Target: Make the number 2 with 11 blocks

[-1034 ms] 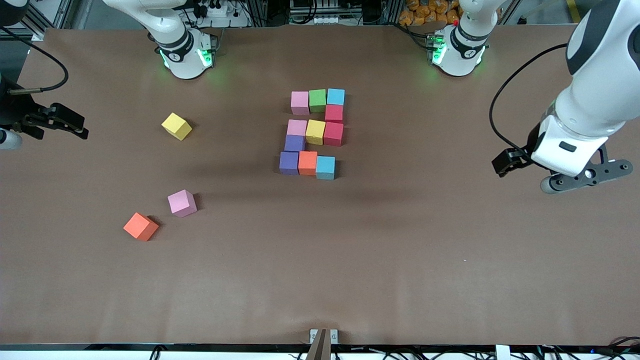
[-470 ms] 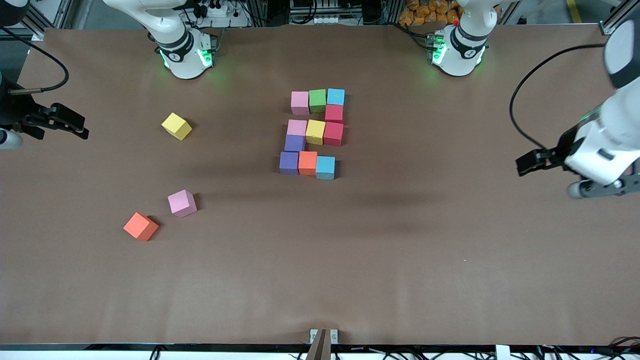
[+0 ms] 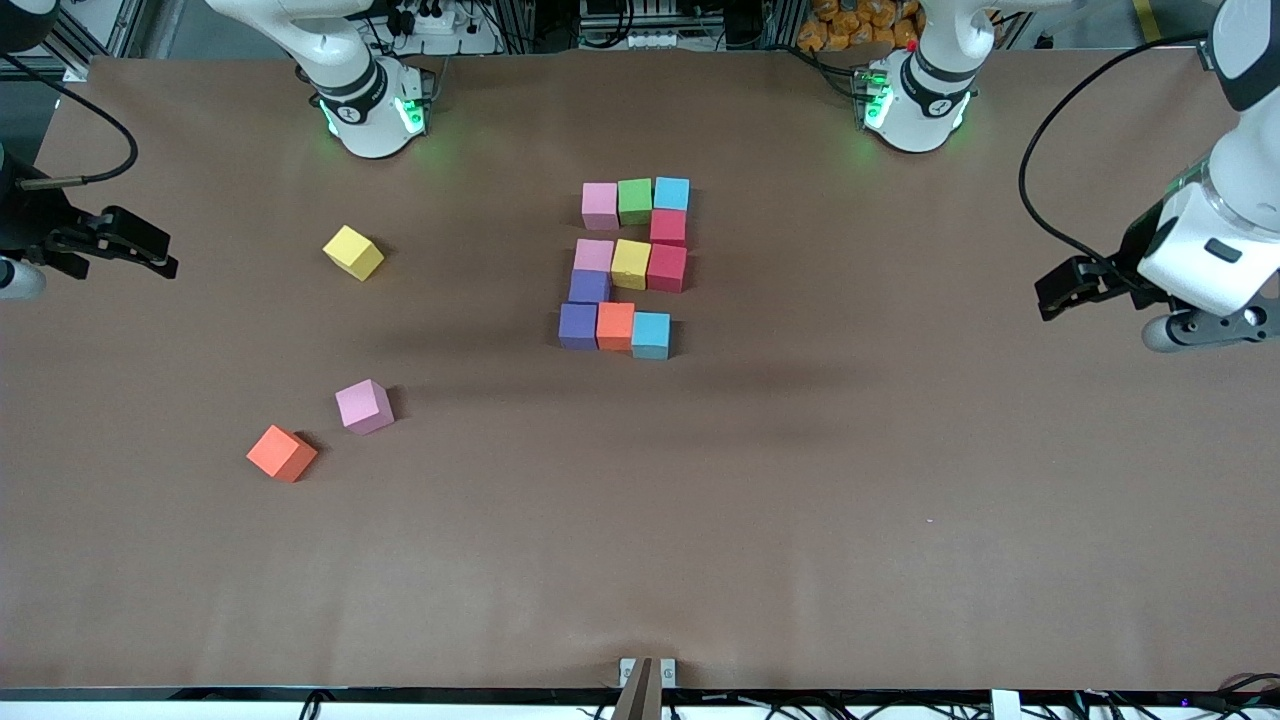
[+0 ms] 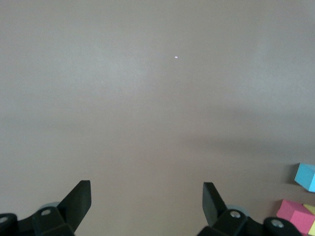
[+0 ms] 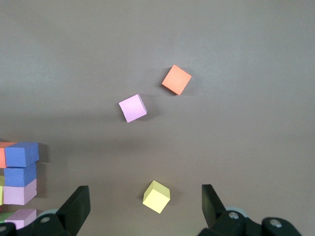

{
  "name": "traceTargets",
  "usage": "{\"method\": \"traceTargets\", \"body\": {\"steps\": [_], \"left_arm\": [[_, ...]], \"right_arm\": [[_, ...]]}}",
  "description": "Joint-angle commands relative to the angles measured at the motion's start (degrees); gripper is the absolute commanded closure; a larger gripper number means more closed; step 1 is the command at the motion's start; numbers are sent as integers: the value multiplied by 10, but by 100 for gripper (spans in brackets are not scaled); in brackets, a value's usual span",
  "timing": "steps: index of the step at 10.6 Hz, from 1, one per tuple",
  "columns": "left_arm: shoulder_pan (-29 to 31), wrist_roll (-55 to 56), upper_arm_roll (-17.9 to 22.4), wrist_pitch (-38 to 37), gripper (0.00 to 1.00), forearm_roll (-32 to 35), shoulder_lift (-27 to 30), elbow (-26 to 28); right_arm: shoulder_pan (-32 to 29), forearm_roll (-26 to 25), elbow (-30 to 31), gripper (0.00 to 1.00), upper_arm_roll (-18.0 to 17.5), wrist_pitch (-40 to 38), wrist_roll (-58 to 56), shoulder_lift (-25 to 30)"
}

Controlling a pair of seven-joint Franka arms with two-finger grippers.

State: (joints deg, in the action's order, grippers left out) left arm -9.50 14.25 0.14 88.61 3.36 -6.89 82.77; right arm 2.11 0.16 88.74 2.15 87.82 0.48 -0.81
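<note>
The number 2 (image 3: 626, 265) of touching coloured blocks lies at the table's middle: pink, green and light blue at its base-side end, purple, orange and light blue (image 3: 651, 335) nearest the front camera. Loose yellow (image 3: 353, 252), pink (image 3: 364, 406) and orange (image 3: 282, 453) blocks lie toward the right arm's end. My left gripper (image 3: 1198, 326) is open and empty over bare table at the left arm's end, as the left wrist view (image 4: 146, 196) shows. My right gripper (image 3: 12, 280) waits open and empty at the table's edge, with the yellow block (image 5: 156, 196) showing between its fingers far below.
The right wrist view shows the loose orange block (image 5: 176, 79), the pink block (image 5: 133, 108) and the digit's purple blocks (image 5: 22, 154). The left wrist view shows a light blue (image 4: 306, 176) and a red block (image 4: 295, 214) at its edge. The brown table (image 3: 760, 520) is bare nearer the front camera.
My left arm has swung away from the digit toward its own end of the table and a little toward the bases. The right arm and all blocks have not moved.
</note>
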Motion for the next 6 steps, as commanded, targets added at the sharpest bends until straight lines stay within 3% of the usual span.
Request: {"method": "traceTargets", "body": {"steps": [1,6], "left_arm": [[-21,-19,24,7,0,-14,73,84],[-16,-75,22,3,0,-18,108,106]], "right_arm": [[-11,11,-13,0,-7,-5,3,-7],[-9,11,-13,0,-8,-5,4,-9]]}}
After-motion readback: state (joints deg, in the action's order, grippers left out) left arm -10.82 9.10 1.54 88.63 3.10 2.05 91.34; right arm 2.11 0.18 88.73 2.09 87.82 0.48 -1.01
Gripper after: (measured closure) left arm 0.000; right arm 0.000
